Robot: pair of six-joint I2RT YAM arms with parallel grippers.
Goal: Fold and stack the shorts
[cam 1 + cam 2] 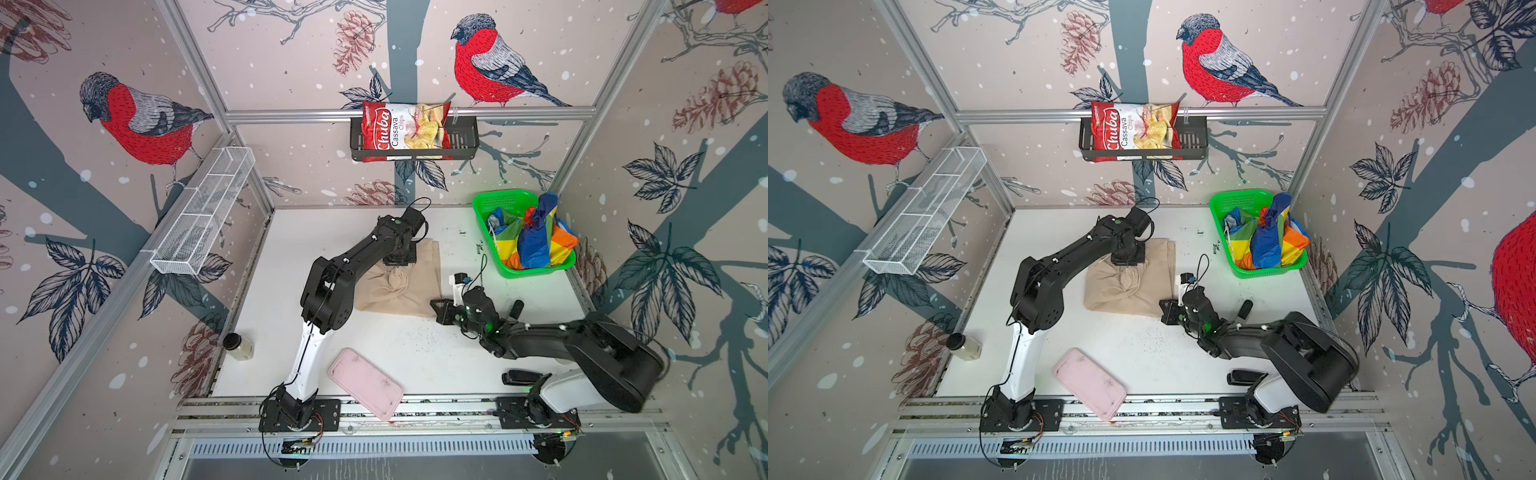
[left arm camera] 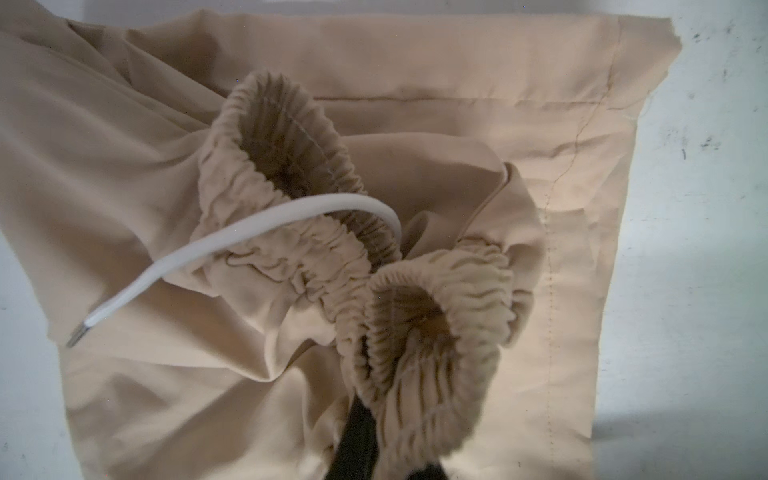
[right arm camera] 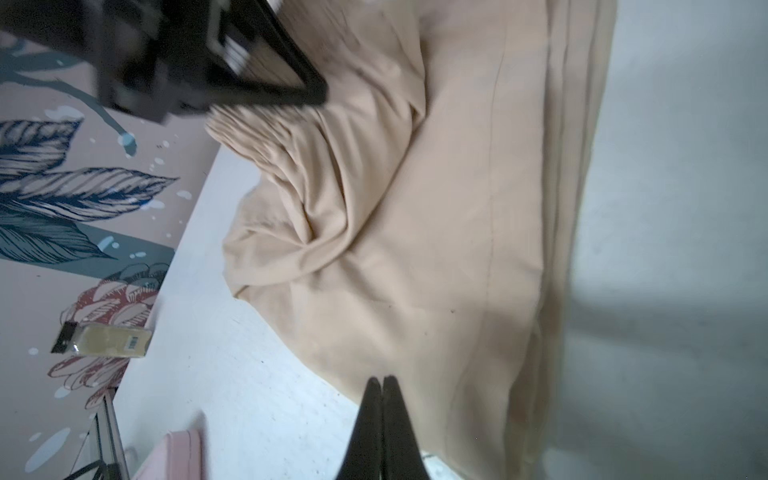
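The left tool (image 2: 356, 440) pinches the bunched waistband (image 2: 436, 332) of the beige shorts (image 1: 415, 295) mid-tabletop (image 1: 415, 353), the right tool (image 3: 382, 384) beside them is shut and empty, striped shorts (image 1: 536, 237) fill a basket (image 1: 536, 271) to their right, and a pink tray (image 1: 365, 382) lies nearer.

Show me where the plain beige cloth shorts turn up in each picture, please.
In a top view: plain beige cloth shorts, midway across the white table.
In a top view: the same mid-table spot.
Left wrist view: they fill nearly the whole picture.
Right wrist view: spread across the centre.
Shared landmark: the gathered waistband, bunched up, seen in all four.
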